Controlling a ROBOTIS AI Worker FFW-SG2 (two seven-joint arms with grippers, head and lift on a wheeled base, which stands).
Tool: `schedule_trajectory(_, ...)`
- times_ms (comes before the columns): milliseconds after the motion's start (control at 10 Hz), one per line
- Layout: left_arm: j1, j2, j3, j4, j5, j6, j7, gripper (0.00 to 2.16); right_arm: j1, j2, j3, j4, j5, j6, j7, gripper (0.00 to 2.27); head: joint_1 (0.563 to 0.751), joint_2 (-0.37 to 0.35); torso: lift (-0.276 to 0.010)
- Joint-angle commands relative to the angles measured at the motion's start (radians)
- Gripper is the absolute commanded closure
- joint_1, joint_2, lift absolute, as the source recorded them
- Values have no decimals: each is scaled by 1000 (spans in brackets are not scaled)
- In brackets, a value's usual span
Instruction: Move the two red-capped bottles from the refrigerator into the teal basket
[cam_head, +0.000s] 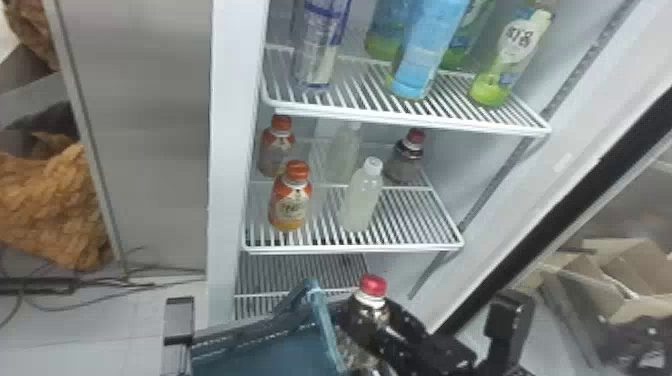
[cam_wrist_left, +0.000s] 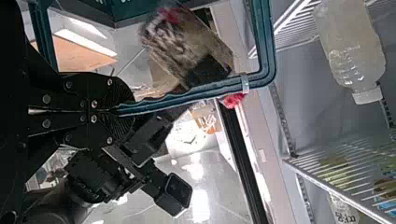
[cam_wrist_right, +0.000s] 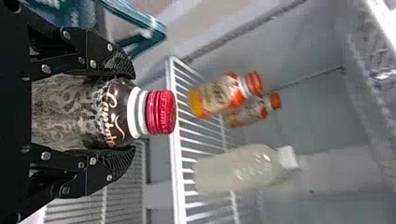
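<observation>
In the head view, my right gripper (cam_head: 395, 345) holds a red-capped dark bottle (cam_head: 367, 312) upright, just right of the teal basket (cam_head: 265, 347) and its handle. Part of my left gripper's assembly (cam_head: 178, 320) shows left of the basket. In the left wrist view, my left gripper (cam_wrist_left: 119, 110) is shut on the teal handle (cam_wrist_left: 187, 92); the bottle's red cap (cam_wrist_left: 233, 100) is beyond it. The right wrist view has my right gripper (cam_wrist_right: 133, 112) closed around the bottle (cam_wrist_right: 112, 112), cap beyond the fingers. Another red-capped bottle (cam_head: 407, 157) stands at the back right of the middle shelf.
On the refrigerator's middle shelf (cam_head: 350, 246) stand two orange-capped bottles (cam_head: 290, 205) and pale white-capped bottles (cam_head: 362, 200). The upper shelf (cam_head: 405, 120) holds taller bottles. An open door edge (cam_head: 565, 220) slants along the right; cardboard boxes (cam_head: 605, 280) lie beyond it.
</observation>
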Motion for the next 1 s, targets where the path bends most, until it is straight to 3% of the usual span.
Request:
schedule_trajectory(0,1,0,2,0,1,0,0,1128,-2,-7,20,5,-7,27,4,674,695,-350,-228)
schedule_trajectory(200,1,0,2,0,3,0,0,1128,-9,-8,24,15,5,32,4,618,695,-350,-228)
schedule_trajectory(400,1,0,2,0,3,0,0,1128,-17,-8,20,25,27,12,4,410,695,-350,-228)
schedule_trajectory(900,4,0,2,0,5,-2,0,1128,-71,16,10,158,89,-459,-34,375,695,-350,-228)
